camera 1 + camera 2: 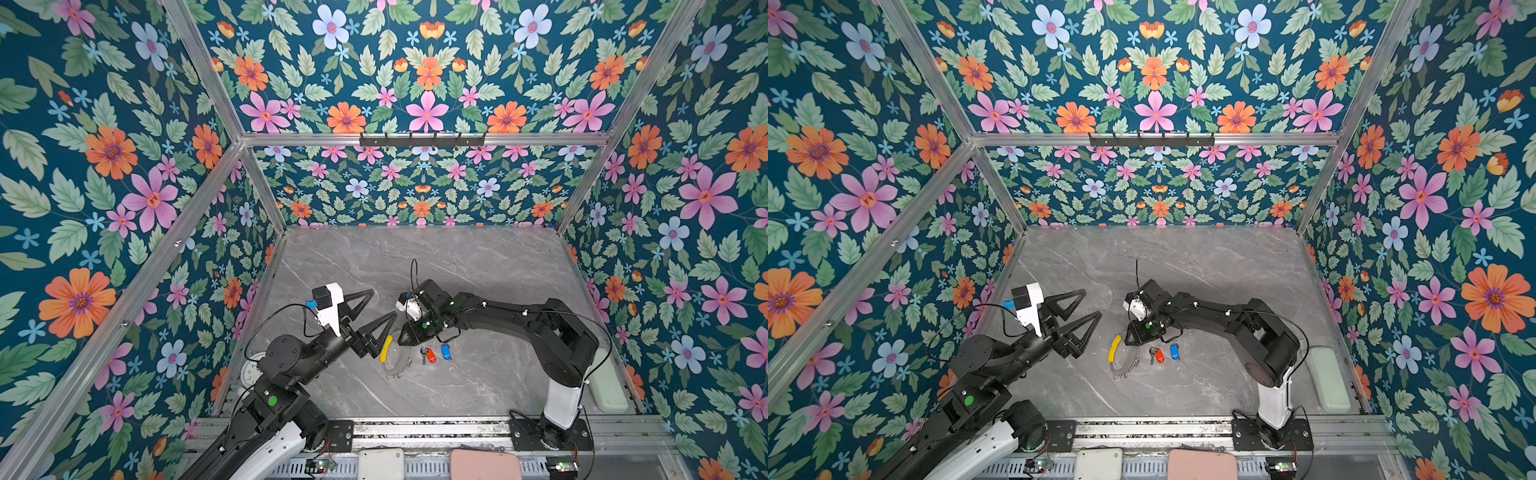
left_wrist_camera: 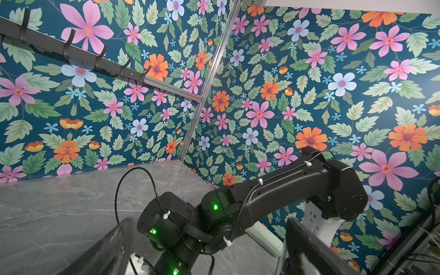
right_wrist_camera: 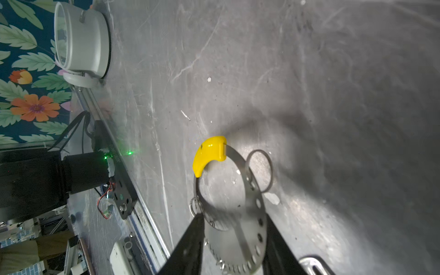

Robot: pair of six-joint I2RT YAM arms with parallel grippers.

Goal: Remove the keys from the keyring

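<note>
Top views: the keyring [image 1: 397, 362] lay flat on the worktop [image 1: 478, 266] near the front edge, with its yellow sleeve [image 1: 385, 348] on the left arm's side. The keys, a red-tagged key [image 1: 430, 355] and a blue-tagged key [image 1: 445, 352], lay side by side just beside the hoop on the right arm's side, long axes roughly front-to-back. They looked off the hoop, though any link was too small to rule out. The right jaws pointed down at the hoop's far side, much nearer than the left jaws, which hung raised and spread wide, well apart from everything. Task probably nearly done.

Left wrist view: the right arm [image 2: 285, 188], the wall and part of the worktop. Its own fingers [image 2: 304, 240] were blurred and wide apart. No keyring, no keys.

Right wrist view: showed what the top views hid. The right jaws stood apart, straddling the hoop's perforated band, apparently clamping nothing. A loose split ring [image 3: 259, 150] lay against the band. Keys out of frame but for one metal head at the bottom edge.
</note>
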